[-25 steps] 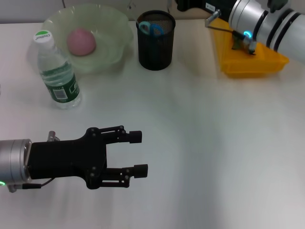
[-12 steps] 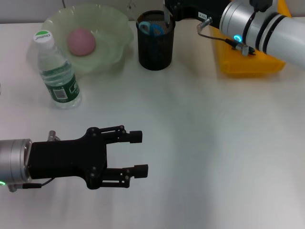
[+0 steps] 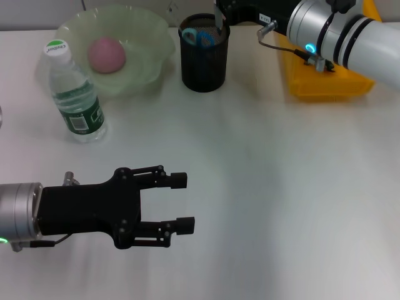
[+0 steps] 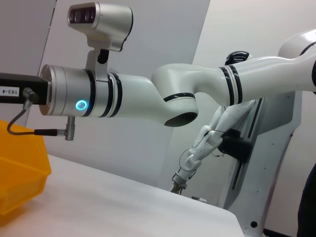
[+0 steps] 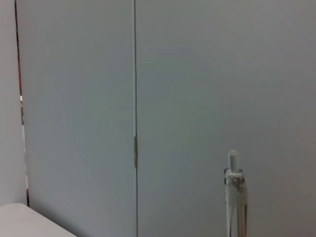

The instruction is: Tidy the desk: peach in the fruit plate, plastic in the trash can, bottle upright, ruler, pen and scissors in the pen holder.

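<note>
A pink peach lies in the green fruit plate. The bottle stands upright in front of the plate. Blue-handled scissors stick out of the black mesh pen holder. My right gripper hovers at the holder's far right rim, shut on a pen that hangs over the opening; the pen also shows upright in the right wrist view. My left gripper rests open and empty near the table's front left. The yellow trash can sits at the back right. Ruler and plastic are out of view.
The left wrist view shows the right arm above the table and a corner of the yellow trash can. White tabletop spreads between the left gripper and the trash can.
The right arm has moved slightly left and down, carrying the pen, and has held nearly still for the last half second. The left arm has not moved.
</note>
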